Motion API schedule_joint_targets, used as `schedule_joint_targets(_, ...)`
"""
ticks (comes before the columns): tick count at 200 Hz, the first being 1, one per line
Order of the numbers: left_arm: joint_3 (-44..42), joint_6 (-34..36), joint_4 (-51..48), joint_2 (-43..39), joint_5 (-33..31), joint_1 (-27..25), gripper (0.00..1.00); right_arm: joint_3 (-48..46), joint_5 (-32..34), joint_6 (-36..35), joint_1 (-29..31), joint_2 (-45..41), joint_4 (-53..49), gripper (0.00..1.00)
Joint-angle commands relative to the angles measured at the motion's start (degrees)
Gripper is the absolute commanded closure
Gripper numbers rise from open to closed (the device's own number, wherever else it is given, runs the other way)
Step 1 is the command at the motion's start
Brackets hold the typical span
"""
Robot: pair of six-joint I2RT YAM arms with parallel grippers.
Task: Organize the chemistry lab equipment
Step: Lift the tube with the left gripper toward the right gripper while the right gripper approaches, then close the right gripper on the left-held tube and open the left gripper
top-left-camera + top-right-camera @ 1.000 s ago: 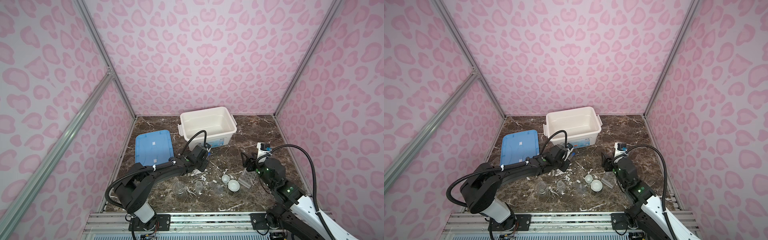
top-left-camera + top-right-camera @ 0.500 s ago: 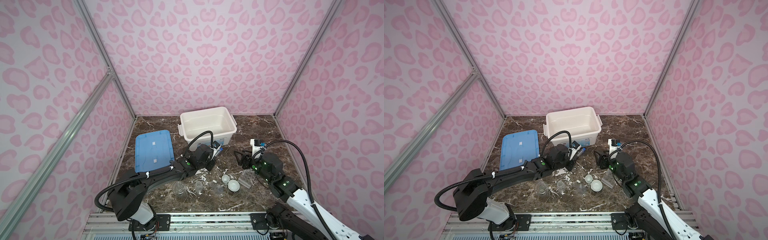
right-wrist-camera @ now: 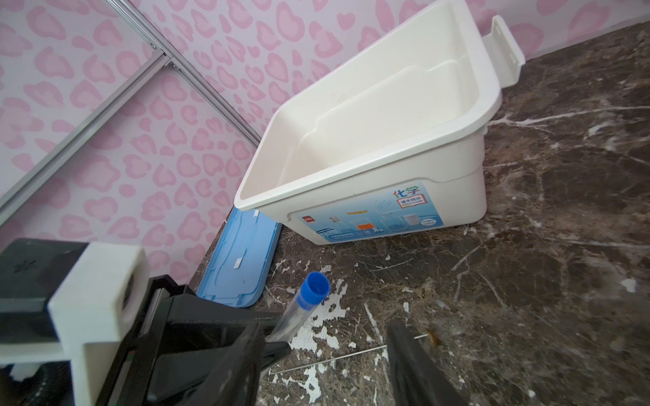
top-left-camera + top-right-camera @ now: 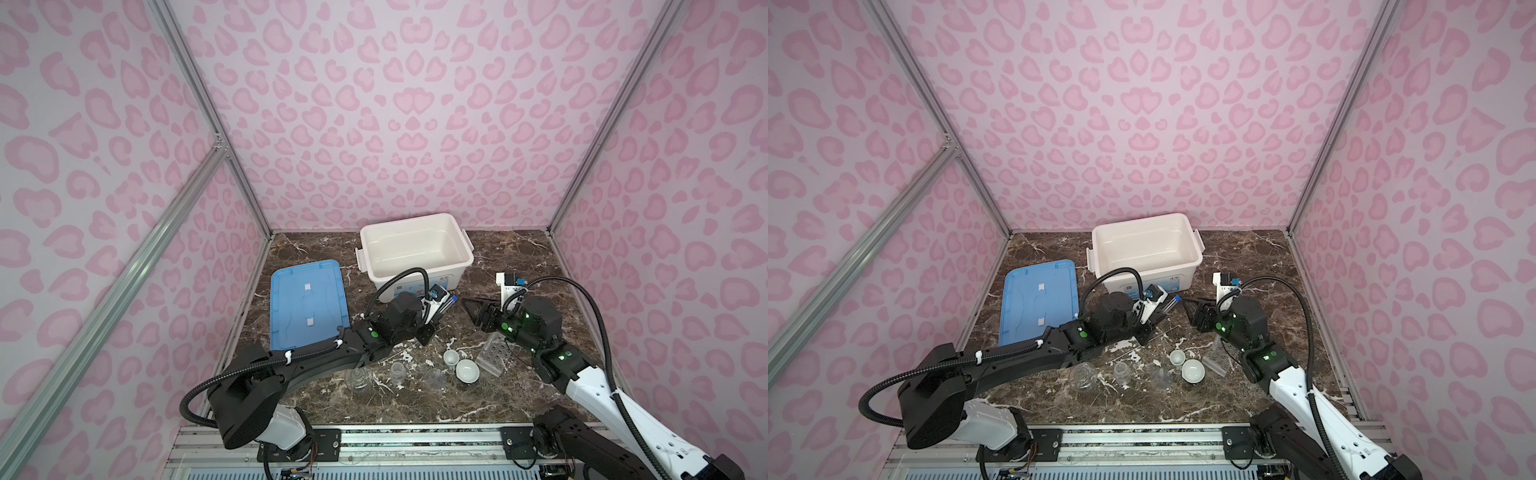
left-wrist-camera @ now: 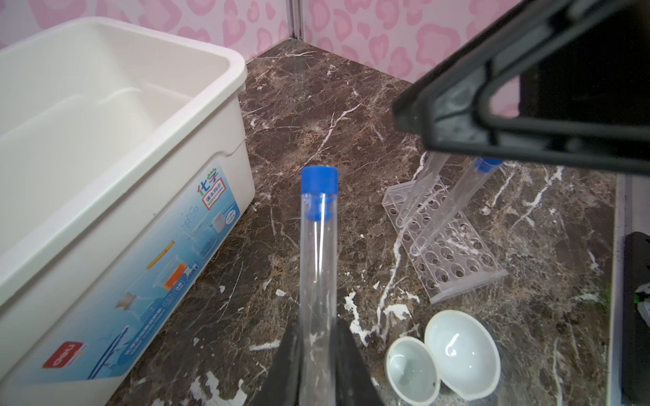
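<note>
**Desk:** What is around the tube you have?

**Operator:** My left tool (image 5: 318,337) is clenched on the lower end of a clear test tube (image 5: 318,253). Its blue cap (image 5: 319,179) points outward, and the tube is lifted off the tabletop (image 4: 519,257). The white storage box (image 4: 415,286) stands just beyond it, with the labelled front wall facing my arms. My right tool (image 3: 325,328) hangs close to the capped end with its jaws apart, gripping nothing. In the left wrist view it hides the top of one tube in the rack.

**Desk:** And the containers?

**Operator:** The storage box is open, and I see its white floor. The blue lid (image 4: 305,307) lies flat on the tabletop to its left. The clear perforated rack (image 5: 446,246) sits just beside my right arm. It holds two more tubes (image 5: 453,204) leaning in its holes, one of them blue-capped.

**Desk:** The rest of the set?

**Operator:** Two white dishes (image 5: 462,355), one small and one larger, sit right against each other near the rack. Clear glass flasks (image 4: 358,379) stand near the front edge, beside my left arm.
</note>
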Motion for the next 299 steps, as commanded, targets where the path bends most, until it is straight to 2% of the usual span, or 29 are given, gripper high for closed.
schedule_joint_targets(1, -0.1, 1.4, 4.0, -0.7, 0.7, -0.6, 0.83, 0.1, -2.3, 2.3, -0.1, 0.9, 3.8, 0.43)
schedule_joint_targets(71, -0.1, 2.2, 5.7, -0.2, 0.4, -2.1, 0.83, 0.0, -3.9, 4.6, -0.4, 2.7, 5.8, 0.5)
schedule_joint_targets(155, -0.7, 2.0, 7.5, -0.3, 0.5, -2.3, 0.83, -0.7, -6.4, 7.7, -0.8, 3.0, 8.8, 0.64)
schedule_joint_targets(299, -1.2, 1.9, 9.2, 0.2, 1.6, -2.4, 0.83, -1.3, -8.5, 9.7, -0.9, 3.2, 10.7, 0.77)
